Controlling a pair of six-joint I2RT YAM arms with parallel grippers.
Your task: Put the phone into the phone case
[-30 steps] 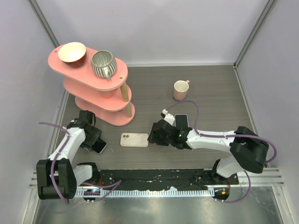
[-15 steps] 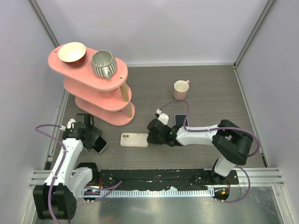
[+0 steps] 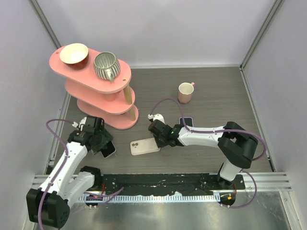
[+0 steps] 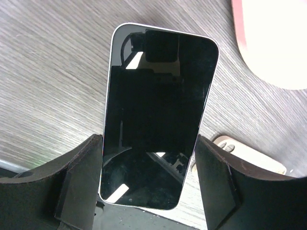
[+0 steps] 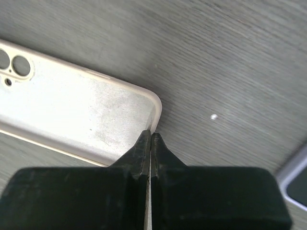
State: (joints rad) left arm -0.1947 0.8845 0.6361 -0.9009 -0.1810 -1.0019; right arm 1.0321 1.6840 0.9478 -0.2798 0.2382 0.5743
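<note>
- On the counter, top view: phone case (image 3: 145, 146) lies flat; left pincer (image 3: 99, 142) carries the phone (image 3: 109, 150) near its left end.
- Left wrist: pincer clamps the phone (image 4: 156, 115) across its long edges. Glass looks rigid and slick, so an edge grip seems right.
- Right wrist: right pincer (image 5: 150, 139) is pressed together at the case's (image 5: 72, 112) corner lip. Case is probably soft and light, so it could slide.

phone case (image 3: 145, 146): flat on the table (image 3: 220, 100), lower centre of the frame
phone (image 4: 158, 110): left of the phone case, well apart, between the fingers of the left gripper (image 4: 148, 177)
right gripper (image 5: 150, 143): at the phone case's right end, tips together on its rim
second phone (image 3: 187, 121): on the table, up and right of the phone case
mug (image 3: 185, 92): above the second phone
shelf (image 3: 115, 103): upper left; bowl (image 3: 73, 53) left of pot (image 3: 106, 65) on its top tier
</note>
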